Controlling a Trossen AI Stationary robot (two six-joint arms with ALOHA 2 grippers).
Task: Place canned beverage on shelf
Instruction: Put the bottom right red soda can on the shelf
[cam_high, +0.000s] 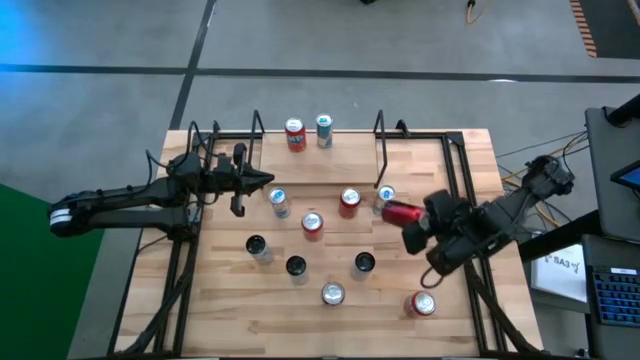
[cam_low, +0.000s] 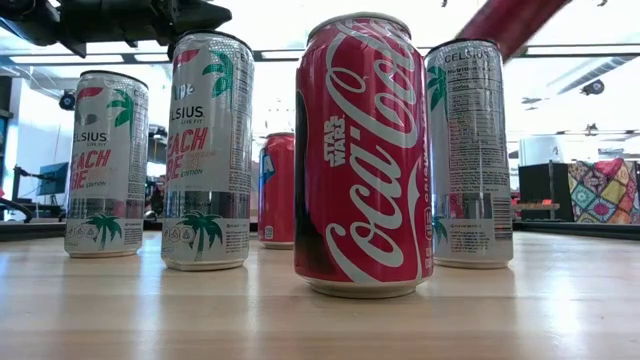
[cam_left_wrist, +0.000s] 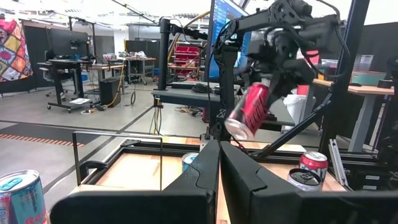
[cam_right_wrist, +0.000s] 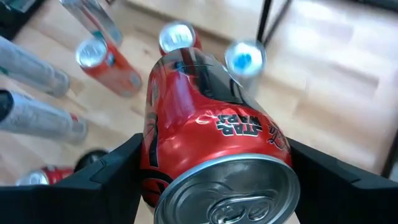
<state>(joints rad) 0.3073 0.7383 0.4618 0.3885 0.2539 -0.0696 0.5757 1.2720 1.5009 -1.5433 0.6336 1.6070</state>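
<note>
Cans crowd my low view, where I read Coca-Cola with Star Wars and, perhaps, Celsius Peach. My right end effector (cam_high: 418, 226), right of centre, clamps a red Star Wars can (cam_high: 401, 213) aloft. Left end effector (cam_high: 262, 180) is closed, empty, by the shelf (cam_high: 318, 142) at upper centre.

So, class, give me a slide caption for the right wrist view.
Right gripper holds a red can tilted above the wooden table.
</note>
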